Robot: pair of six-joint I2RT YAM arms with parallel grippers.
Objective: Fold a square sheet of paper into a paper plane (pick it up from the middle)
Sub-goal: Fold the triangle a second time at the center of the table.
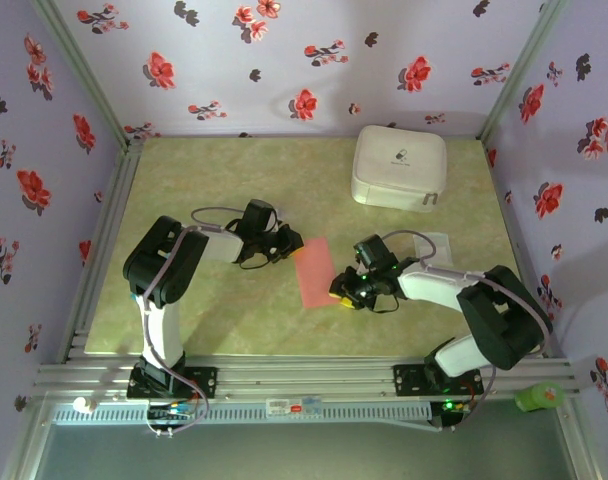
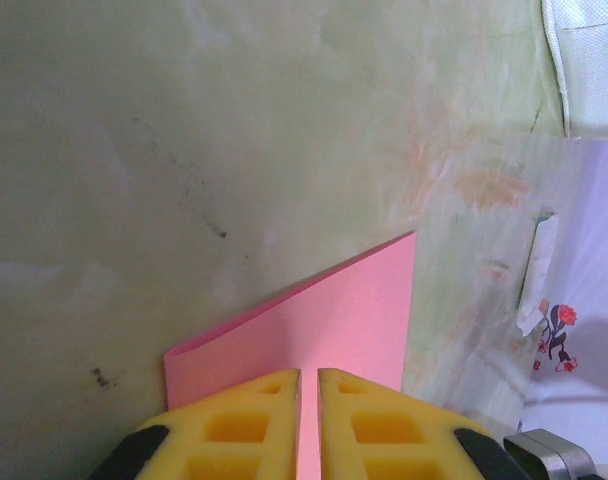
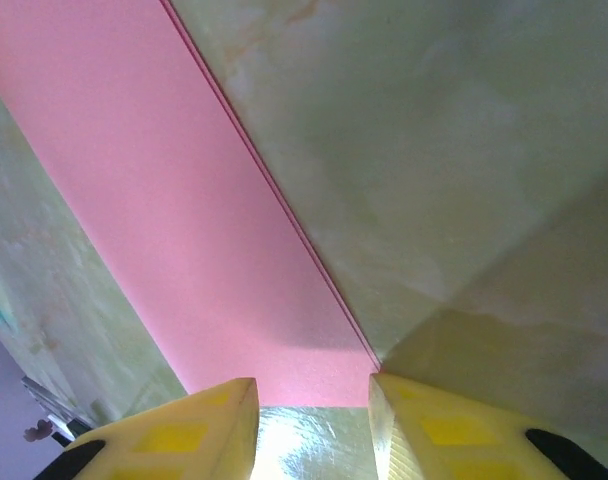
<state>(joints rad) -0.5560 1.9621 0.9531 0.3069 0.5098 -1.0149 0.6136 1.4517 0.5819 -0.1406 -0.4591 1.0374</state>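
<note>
A: The right claw [image 3: 312,385]?
B: Released, its yellow moulded pads apart at the near end of the thin salmon-red paper sheet [image 1: 314,272], a smooth folded strip flat on the mottled green bench [image 1: 234,180].
A: The left claw [image 2: 309,372]?
B: Nearly shut at the far corner, not pinching the paper.

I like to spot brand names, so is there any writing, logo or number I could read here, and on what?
No text here is legible.
On the white case, a small dark logo with tiny print: too small to read.
On the front rail, a white and red label: too blurred to read.
The salmon-red paper is plain, unmarked.
</note>
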